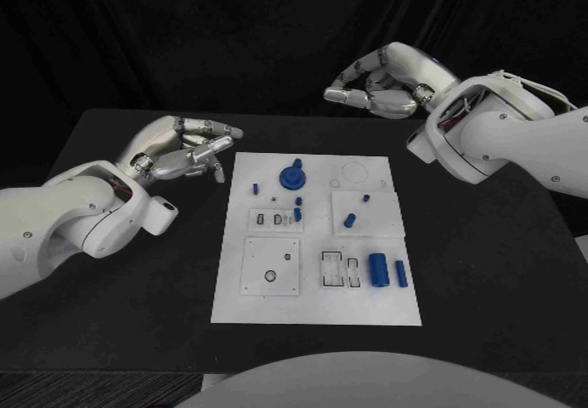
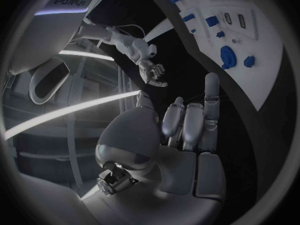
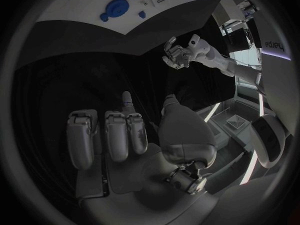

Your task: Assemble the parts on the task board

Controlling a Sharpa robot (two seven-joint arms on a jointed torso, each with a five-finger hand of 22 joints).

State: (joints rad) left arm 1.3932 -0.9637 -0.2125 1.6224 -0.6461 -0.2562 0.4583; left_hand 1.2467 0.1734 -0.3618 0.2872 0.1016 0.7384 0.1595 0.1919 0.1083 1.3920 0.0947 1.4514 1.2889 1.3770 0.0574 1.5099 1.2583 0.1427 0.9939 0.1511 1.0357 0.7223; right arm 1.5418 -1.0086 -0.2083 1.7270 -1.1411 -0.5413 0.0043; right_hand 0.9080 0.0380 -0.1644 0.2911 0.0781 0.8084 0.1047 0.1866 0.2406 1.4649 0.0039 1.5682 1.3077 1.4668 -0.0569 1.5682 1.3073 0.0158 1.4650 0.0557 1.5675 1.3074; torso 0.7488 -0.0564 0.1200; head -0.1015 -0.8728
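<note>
Left hand sits at the upper left of the head view, just off the board's upper left corner, fingers curled in with nothing in them. Left wrist view agrees: fingers mostly folded, one sticking up, no part held. Right hand hangs at the upper right of the head view, beyond the board's far edge and well apart from it, fingers curled in too, empty. Right wrist view shows its fingers folded over the palm, holding nothing.

Board lies in the middle of the frame. Parts on it: a round blue gear near the top centre, a small peg left of it, small pegs just below the gear, two pegs on the raised plate at centre right, and a fat cylinder with a thin bar beside it at lower right. Empty slots sit just left of the cylinder; more slots at centre left.

Step, as a guess: no part picked yet, both hands moving off the board, so this looks like the start of a pick or a pause between picks. Progress looks early, most parts loose.

Next move calls for one hand to uncurl, come over the board and pinch one part. Small pegs need a fine fingertip pinch; crowding near the gear risks knocking neighbours.
</note>
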